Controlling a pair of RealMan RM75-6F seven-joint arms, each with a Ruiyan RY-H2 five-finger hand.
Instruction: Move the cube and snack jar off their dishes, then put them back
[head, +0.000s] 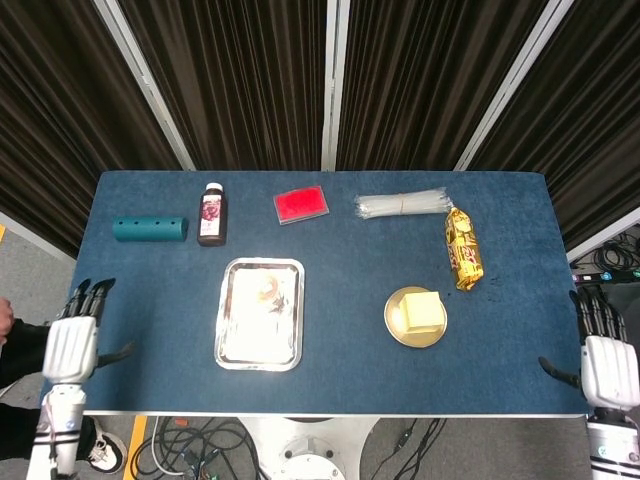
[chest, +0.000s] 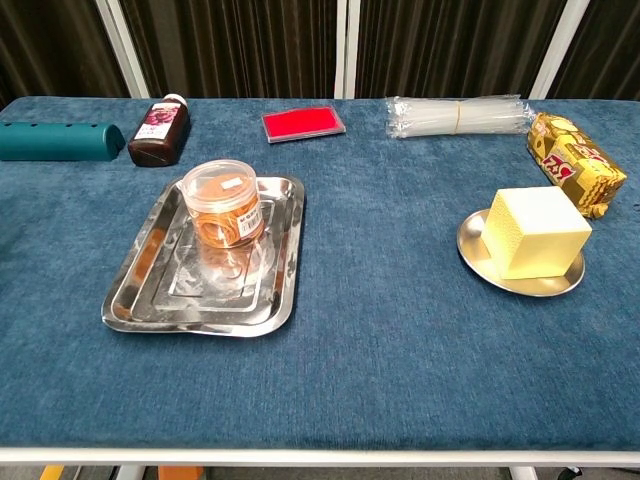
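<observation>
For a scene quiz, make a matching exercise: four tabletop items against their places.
Things:
1. clear plastic snack jar
2. pale yellow cube
3. dark brown bottle
4. flat red packet

Places:
A. on the round metal plate
B. beside the teal cylinder
C. on the rectangular steel tray
D. alone at the far edge, left of the clear straw bundle

Pairs: 1-C, 2-A, 3-B, 4-D
</observation>
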